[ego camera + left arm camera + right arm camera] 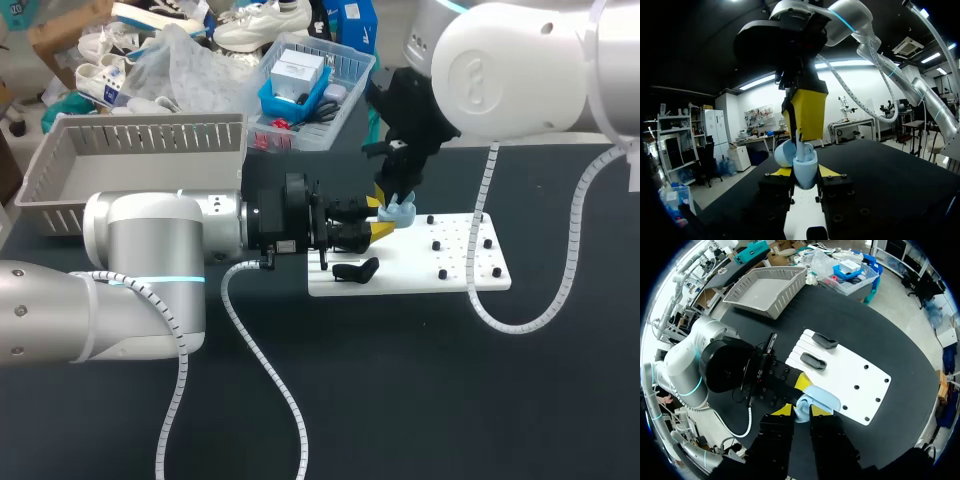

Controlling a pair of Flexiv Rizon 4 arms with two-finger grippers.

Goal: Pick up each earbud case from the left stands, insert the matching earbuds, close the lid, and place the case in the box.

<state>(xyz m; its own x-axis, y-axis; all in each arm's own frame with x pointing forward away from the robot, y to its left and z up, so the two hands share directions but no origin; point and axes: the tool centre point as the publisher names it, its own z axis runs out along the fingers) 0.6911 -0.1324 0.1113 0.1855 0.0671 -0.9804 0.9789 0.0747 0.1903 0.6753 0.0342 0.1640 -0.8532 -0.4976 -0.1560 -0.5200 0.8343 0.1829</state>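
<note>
A pale blue earbud case hangs above the white board's left part, lid open. My left gripper is shut on its body from two sides; in the left wrist view the case sits between the left gripper's yellow tips. My right gripper comes straight down onto it. Its yellow tips are closed on a small pale earbud at the case's mouth. Seen from the right wrist, the right gripper stands over the case's open lid.
The white board carries two black stands on its left and several black pegs to the right. A grey slatted box stands at the back left, with a clear bin of small items beside it.
</note>
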